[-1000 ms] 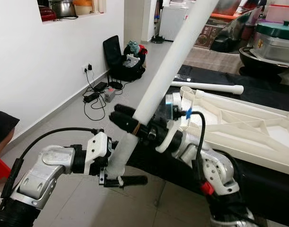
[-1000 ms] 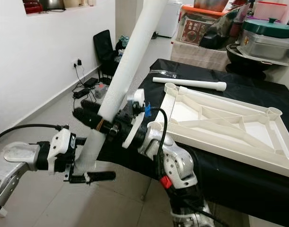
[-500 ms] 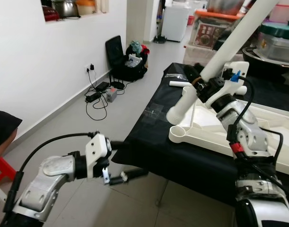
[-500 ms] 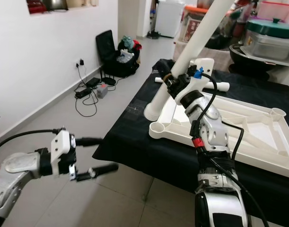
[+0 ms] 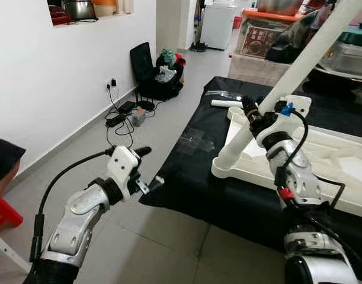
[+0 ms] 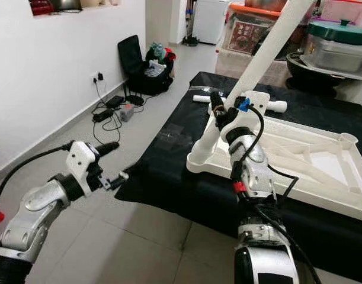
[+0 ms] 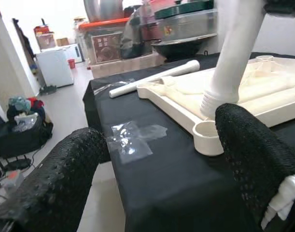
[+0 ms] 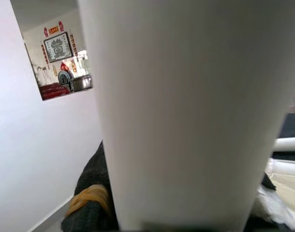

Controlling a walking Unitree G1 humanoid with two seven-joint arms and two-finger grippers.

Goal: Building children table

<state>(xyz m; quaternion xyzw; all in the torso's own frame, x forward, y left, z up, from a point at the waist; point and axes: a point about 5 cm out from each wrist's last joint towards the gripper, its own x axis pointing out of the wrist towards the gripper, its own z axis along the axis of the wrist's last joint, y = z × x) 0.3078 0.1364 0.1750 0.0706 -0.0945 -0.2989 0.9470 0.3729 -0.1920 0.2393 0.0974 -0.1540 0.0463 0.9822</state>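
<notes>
A: While the right gripper [image 5: 256, 113] clamps round the white leg [image 5: 287, 80], that leg slants up and away, its flared foot sitting right by the corner socket [image 5: 223, 167] of the tabletop [image 6: 299, 165]

B: And the tabletop lies upside down on the black cloth [image 5: 192, 160], ribs showing. From the right wrist view the leg [image 8: 186, 111] is huge and close, a black finger [image 8: 89, 203] pressed against its side

A: Left gripper [image 5: 146, 167] now: it hangs out over the floor [image 5: 169, 236], just off the cloth's corner, fingers spread wide, nothing between them

B: Its wrist view agrees, two black fingers [image 7: 60, 179] well apart, the leg's foot [image 7: 215, 104] beyond them just beside the open socket [image 7: 207, 137]

A: One more leg, the spare [image 6: 237, 102], lies flat on the cloth at the tabletop's far end

B: Some clear film [image 7: 133, 140] too, on the cloth near the socket
</notes>
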